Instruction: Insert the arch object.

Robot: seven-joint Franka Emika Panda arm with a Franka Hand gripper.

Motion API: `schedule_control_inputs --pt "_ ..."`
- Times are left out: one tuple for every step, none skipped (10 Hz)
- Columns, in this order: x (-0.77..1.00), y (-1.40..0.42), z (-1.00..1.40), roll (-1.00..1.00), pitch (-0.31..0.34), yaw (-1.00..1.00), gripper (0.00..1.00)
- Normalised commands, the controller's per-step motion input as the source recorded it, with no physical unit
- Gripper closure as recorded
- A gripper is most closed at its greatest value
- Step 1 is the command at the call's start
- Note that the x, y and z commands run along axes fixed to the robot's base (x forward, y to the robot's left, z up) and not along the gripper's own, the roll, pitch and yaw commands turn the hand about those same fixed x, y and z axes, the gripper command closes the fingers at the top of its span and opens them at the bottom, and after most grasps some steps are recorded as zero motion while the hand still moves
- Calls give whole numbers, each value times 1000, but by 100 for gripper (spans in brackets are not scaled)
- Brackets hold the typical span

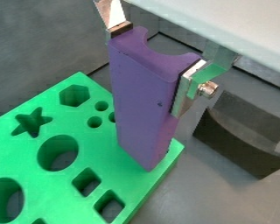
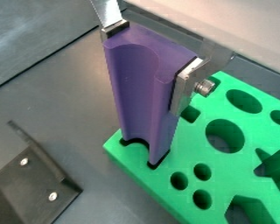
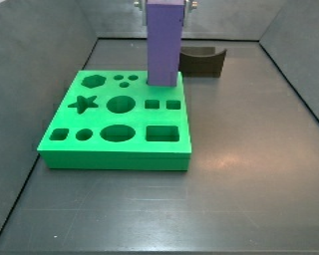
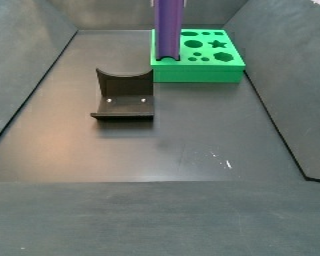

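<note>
The arch object (image 1: 149,101) is a tall purple block with a curved notch in its upper end, and it stands upright. My gripper (image 1: 154,51) is shut on its upper end, with one silver finger on each side. Both wrist views show this grip (image 2: 152,48). The block's lower end (image 2: 143,144) sits in a cut-out at a corner of the green board (image 2: 230,171); how deep it goes I cannot tell. In a side view the block (image 3: 163,45) rises from the board's far right corner (image 3: 123,154), with the gripper (image 3: 166,4) at the frame's top. It also shows in a side view (image 4: 168,30).
The board has several shaped holes: a star, a hexagon, circles and squares. The dark fixture (image 4: 123,97) with a curved scoop stands on the floor apart from the board (image 4: 196,68); it also shows in a side view (image 3: 202,62). Grey bin walls surround the floor.
</note>
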Motion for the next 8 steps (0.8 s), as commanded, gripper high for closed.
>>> schedule_control_inputs --pt "-154 323 -211 -97 -110 426 100" --pt "-134 157 -191 -89 -131 529 100" --pt "-34 0 -200 -169 -87 440 100" --pt "0 0 -289 -186 -60 74 100" --pt "103 0 -337 -147 -33 -20 100" --pt "120 0 -314 -99 -3 -146 100" --pt "77 0 -280 -84 0 -157 100" --pt "46 0 -289 -94 0 -174 100"
